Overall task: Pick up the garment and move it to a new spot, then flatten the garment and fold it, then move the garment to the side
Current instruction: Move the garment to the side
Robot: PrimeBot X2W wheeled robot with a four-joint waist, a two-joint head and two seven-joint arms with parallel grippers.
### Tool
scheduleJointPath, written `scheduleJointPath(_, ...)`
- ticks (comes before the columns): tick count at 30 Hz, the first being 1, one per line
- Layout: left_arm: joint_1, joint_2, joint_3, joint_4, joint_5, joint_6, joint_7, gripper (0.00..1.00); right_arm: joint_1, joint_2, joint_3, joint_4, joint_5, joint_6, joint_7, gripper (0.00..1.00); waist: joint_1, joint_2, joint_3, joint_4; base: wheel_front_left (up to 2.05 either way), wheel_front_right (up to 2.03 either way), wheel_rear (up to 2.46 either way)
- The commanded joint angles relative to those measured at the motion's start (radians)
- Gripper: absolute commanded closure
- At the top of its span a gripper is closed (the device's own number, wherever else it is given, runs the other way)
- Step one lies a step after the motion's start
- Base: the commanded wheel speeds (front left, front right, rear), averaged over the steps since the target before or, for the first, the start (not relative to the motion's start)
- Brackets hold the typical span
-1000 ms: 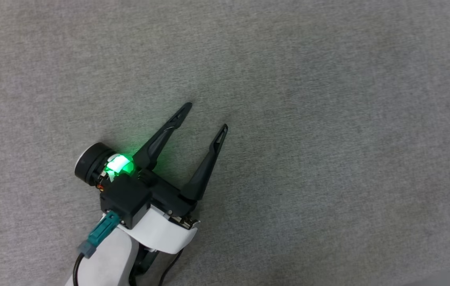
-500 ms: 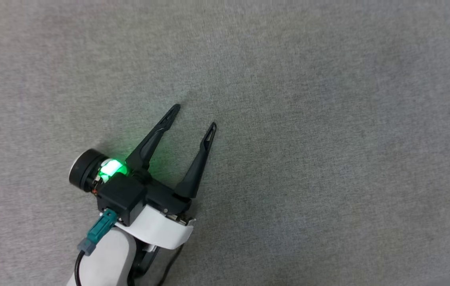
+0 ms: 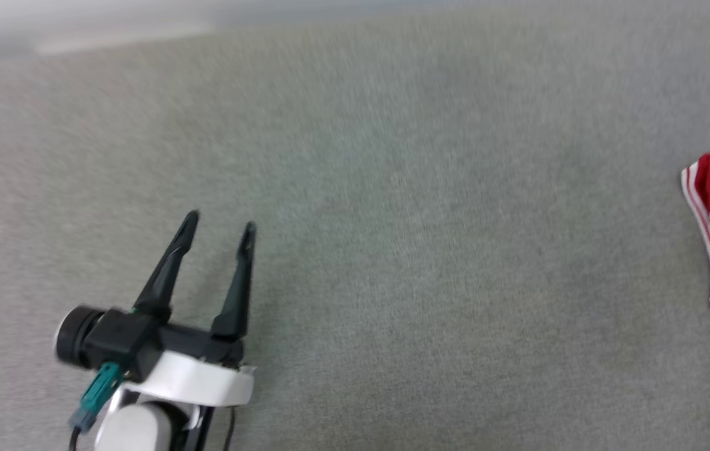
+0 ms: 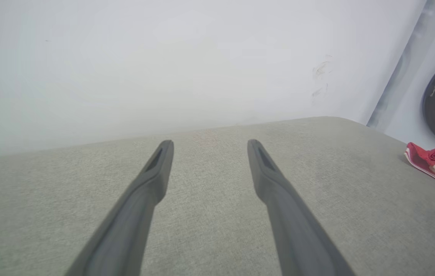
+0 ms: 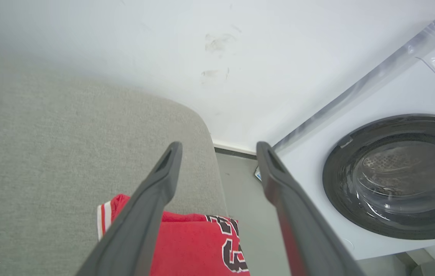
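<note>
Head view is showing a broad grey fabric-covered surface (image 3: 424, 219), and the right wrist view is adding a pale wall (image 5: 144, 42) rising behind its far edge and a white washing machine (image 5: 317, 126) standing on the floor (image 5: 236, 184) just past its right edge. The garment (image 5: 198, 245) is lying bunched or folded at that right edge, with some red cloth seeming to be reaching over the brink. The right gripper (image 5: 219, 145) is hanging over it with its jaws spread wide and gripping nothing; whether a finger is touching the cloth I cannot tell. The left gripper (image 3: 220, 222) is hovering over the near left part of the surface, well apart from the garment, its jaws likewise standing wide and empty. Judging by this, the move to the side is finishing, so the right arm should be lifting straight away without snagging the thin fabric or nudging it off the edge. The drop toward the floor beside the machine is posing the one nearby hazard.
</note>
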Motion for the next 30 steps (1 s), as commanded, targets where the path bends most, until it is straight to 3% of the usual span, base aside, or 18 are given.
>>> scheduleJointPath(1, 0.031, -0.007, 0.027, 0.002, 0.013, 0.0, -0.002, 0.0, 0.046, 0.045, -0.005, -0.032, 0.019, -0.001, -0.037, 0.0, 0.0, 0.0, -0.116, 0.039, 0.0, 0.0, 0.0)
scheduleJointPath(8, 0.112, -0.022, 0.126, -0.01, 0.032, -0.001, -0.002, 0.0, 0.203, 0.246, 0.004, -0.183, 0.082, -0.001, -0.164, 0.0, 0.0, 0.0, -0.228, 0.077, 0.0, 0.0, 0.0)
scheduleJointPath(9, 0.112, -0.022, 0.126, -0.01, 0.032, -0.001, -0.002, 0.0, 0.203, 0.246, 0.004, -0.183, 0.082, -0.001, -0.164, 0.0, 0.0, 0.0, -0.228, 0.077, 0.0, 0.0, 0.0)
scheduleJointPath(15, 0.161, -0.033, 0.151, -0.002, 0.026, -0.001, -0.002, 0.0, 0.35, 0.383, 0.048, -0.237, 0.127, -0.001, -0.261, 0.0, 0.0, 0.0, -0.28, 0.1, 0.0, 0.0, 0.0)
scheduleJointPath(23, 0.22, -0.046, 0.155, 0.063, 0.004, -0.001, -0.002, 0.0, 0.456, 0.434, 0.092, -0.176, 0.197, -0.001, -0.384, 0.0, 0.0, 0.0, -0.319, 0.108, 0.0, 0.0, 0.0)
scheduleJointPath(30, 0.238, -0.052, 0.144, 0.088, -0.007, -0.001, -0.002, 0.0, 0.476, 0.461, 0.121, -0.089, 0.193, -0.001, -0.449, 0.0, 0.0, 0.0, -0.329, 0.113, 0.0, 0.0, 0.0)
